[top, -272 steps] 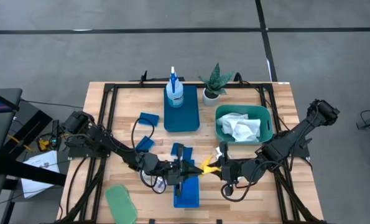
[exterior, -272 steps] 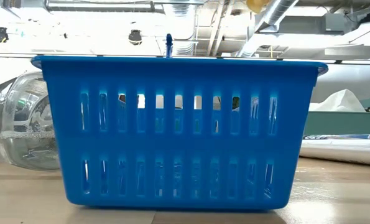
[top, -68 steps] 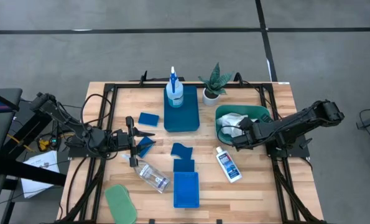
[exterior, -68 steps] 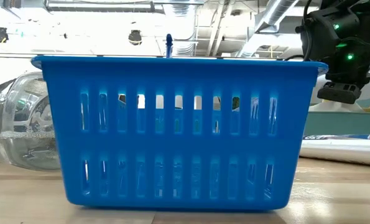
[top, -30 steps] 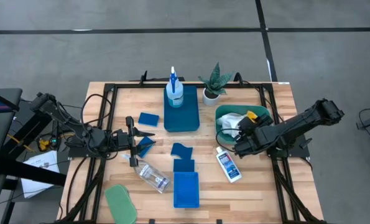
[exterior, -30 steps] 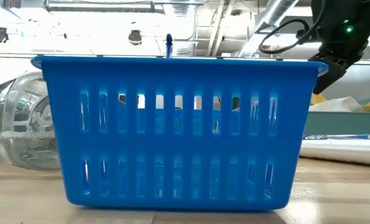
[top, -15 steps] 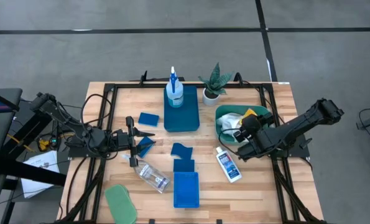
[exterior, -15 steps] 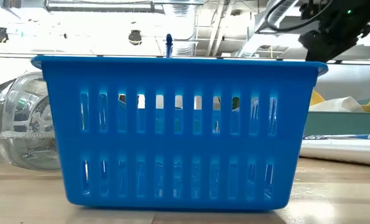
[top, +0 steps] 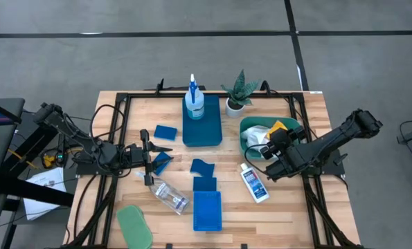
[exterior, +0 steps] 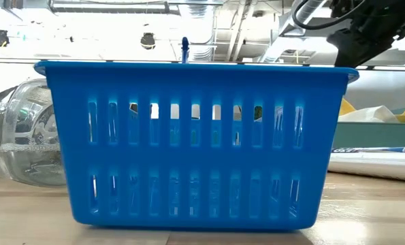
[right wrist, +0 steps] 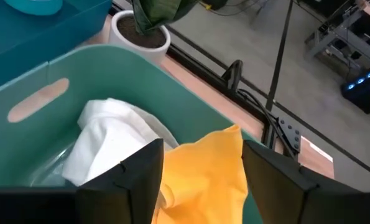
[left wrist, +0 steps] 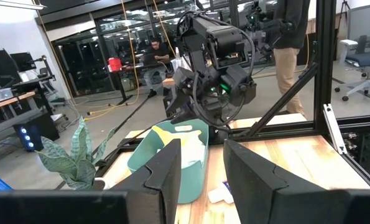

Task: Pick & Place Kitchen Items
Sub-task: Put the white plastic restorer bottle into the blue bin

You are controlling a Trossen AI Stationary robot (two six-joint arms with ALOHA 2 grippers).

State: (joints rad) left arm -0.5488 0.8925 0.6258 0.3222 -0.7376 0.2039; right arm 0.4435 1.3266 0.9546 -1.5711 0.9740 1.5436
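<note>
The right pincer point(right wrist: 200, 171) hangs above the oval teal plastic tub point(top: 246, 129) at the right of the wooden counter point(top: 309, 207), its 2 fingers parted and empty, with the crumpled yellow cloth point(right wrist: 203, 171) lying below them on the white cloth point(right wrist: 113, 134) inside the tub. The left pincer point(top: 146, 153) waits high over the counter's left side with its fingers narrowly parted around nothing. The white blue-labelled bottle point(top: 253, 184) lies on the counter just in front of the tub.
</note>
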